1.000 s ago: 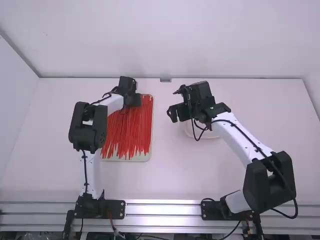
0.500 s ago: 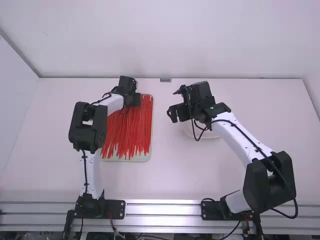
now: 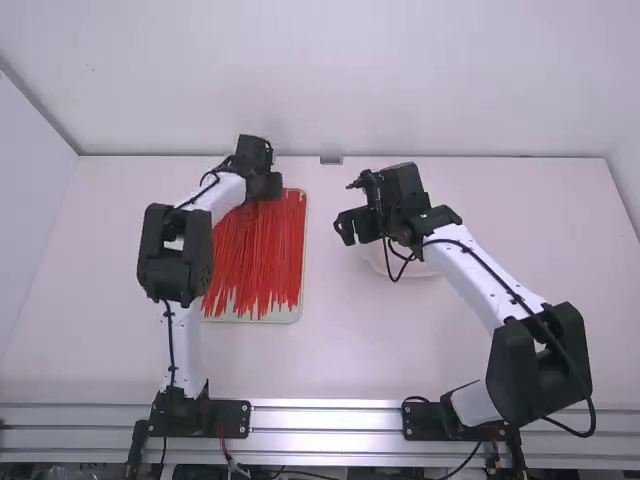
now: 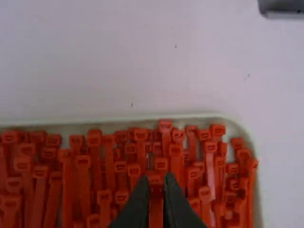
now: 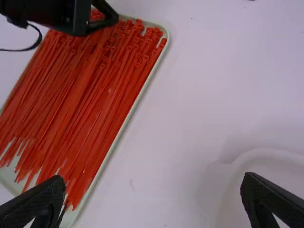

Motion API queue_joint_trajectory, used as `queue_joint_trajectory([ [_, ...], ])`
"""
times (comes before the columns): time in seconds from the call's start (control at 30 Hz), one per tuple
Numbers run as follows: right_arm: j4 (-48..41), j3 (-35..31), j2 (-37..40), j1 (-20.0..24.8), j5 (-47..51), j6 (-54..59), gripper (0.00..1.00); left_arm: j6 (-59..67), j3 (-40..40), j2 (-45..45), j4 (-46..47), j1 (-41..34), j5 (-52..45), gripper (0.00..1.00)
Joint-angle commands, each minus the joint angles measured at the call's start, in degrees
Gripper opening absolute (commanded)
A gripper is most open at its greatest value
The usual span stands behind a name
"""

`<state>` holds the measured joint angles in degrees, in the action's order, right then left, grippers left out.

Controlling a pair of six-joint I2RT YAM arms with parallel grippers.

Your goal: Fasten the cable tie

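Left gripper (image 4: 155,180) edged toward far side — pinching one cable tie (image 4: 156,208) | right gripper (image 5: 152,184) spread wide

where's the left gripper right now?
High view: left gripper at the far end of the tray, over the cable ties, left of the right gripper.

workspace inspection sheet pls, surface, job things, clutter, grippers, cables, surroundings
surface: white table
job's things: red cable ties heaped in a pale tray
clutter: translucent container beside the tray, under the right arm
grippers: left gripper shut on one cable tie at the tray's far end; right gripper open above the table
cables: black cable looped at the right arm's wrist
surroundings: white walls; metal rail under the arm bases
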<state>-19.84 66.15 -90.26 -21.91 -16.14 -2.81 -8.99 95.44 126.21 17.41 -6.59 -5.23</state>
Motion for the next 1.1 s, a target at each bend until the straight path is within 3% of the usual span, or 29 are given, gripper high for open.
queue_joint_trajectory([
  [0.0,0.3,1.6,-0.5,0.1,-0.2,0.1,0.98,1.1,2.1,-5.7,1.7,0.1,0.2,0.02],
  [0.73,7.4,1.7,-0.5,0.1,-7.4,-0.2,0.99,5.0,2.3,-26.2,17.1,-1.7,0.2,0.02],
  [1.07,8.9,1.7,-0.4,0.1,-9.6,-0.2,0.99,5.5,-4.8,-32.0,17.0,-2.1,0.4,0.02],
])
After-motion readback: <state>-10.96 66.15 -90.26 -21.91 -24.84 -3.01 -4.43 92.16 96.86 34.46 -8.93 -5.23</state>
